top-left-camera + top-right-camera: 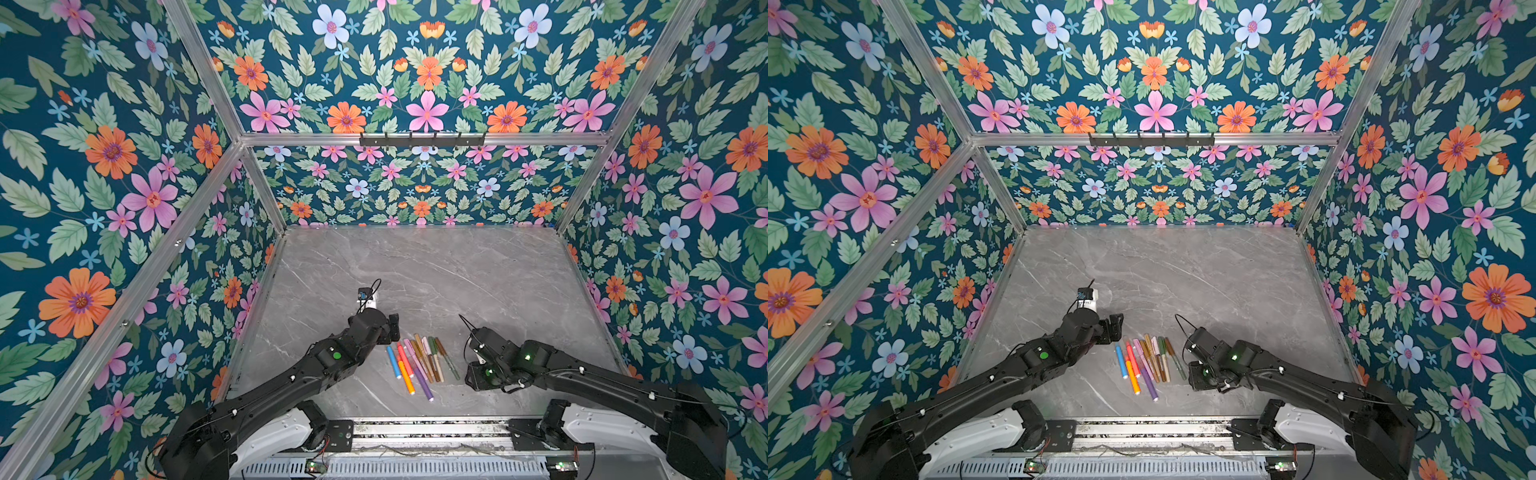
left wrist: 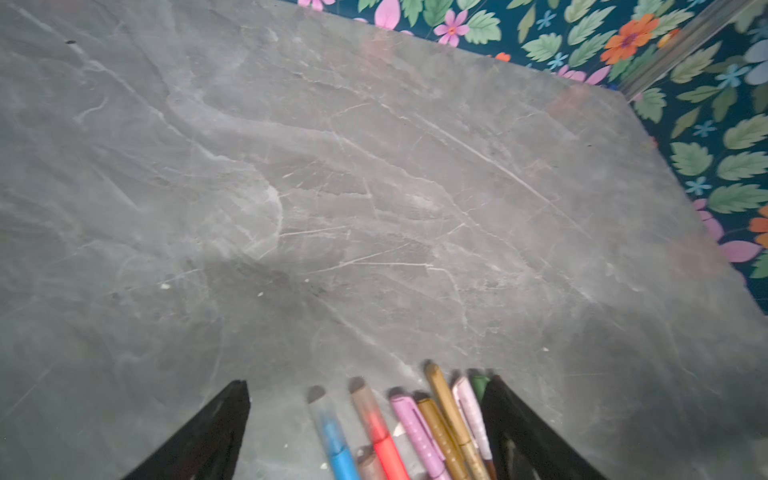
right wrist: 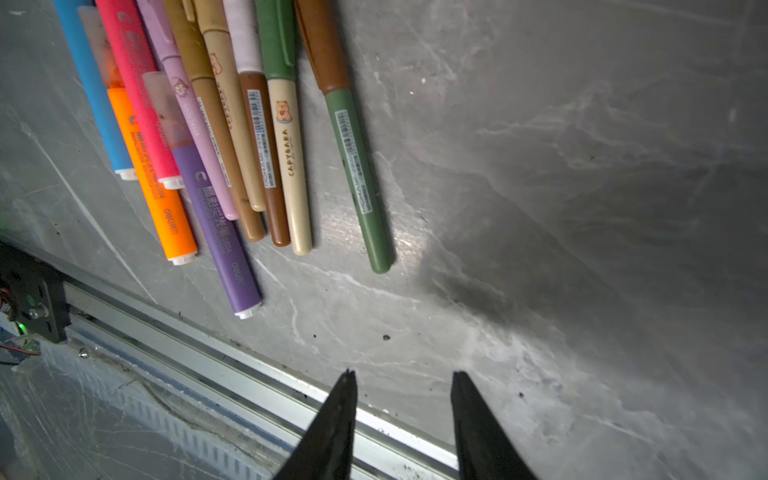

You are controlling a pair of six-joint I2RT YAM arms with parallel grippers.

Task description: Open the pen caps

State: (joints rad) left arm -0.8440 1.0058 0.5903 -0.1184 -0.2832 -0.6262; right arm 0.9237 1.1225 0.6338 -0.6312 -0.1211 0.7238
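L gripper [image 2: 368, 380] gaped wide, empty, over pen caps [image 2: 405, 409]; R gripper [image 3: 403, 372], jaws part-closed w/ nothing held, hovered beside pens [image 1: 419, 361].

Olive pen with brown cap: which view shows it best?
Right wrist view: the olive pen lies close up, barcode visible, brown cap on. Both top views show it tiny, rightmost in the row. Left wrist view: not seen.
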